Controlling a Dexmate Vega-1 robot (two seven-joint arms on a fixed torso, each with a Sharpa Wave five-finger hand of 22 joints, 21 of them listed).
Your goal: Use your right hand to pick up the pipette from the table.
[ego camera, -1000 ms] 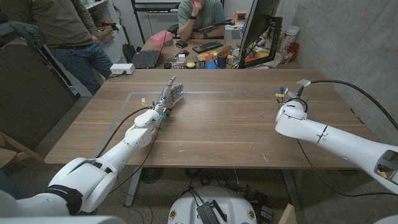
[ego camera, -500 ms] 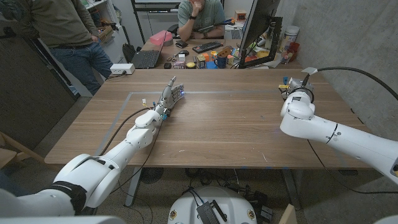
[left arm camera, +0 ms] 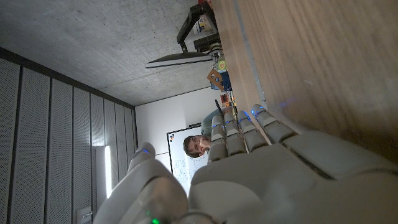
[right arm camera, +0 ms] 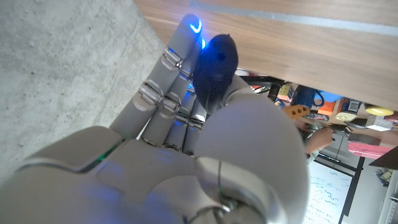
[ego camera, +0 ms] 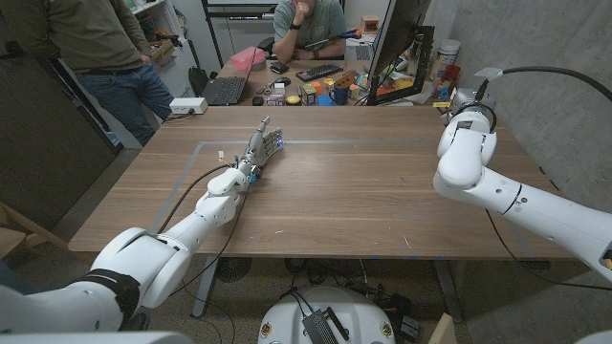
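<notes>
Where the wooden counter runs back toward a concrete wall on the robot's right, a pale taped line crosses its far half. The left hand is held just above the counter near that line, left of centre, its fingers straight, side by side and holding nothing. The right hand is up at the far right corner, close to the wall. Its fingers reach out together with blue lights at their tips, and they seem to hold something dark. Whether that is the pipette cannot be told, nor can the pipette's place, since the right wrist covers that corner. Behind the counter stands a cluttered desk with a laptop, a keyboard and a monitor. One person sits there and another stands at the left.
</notes>
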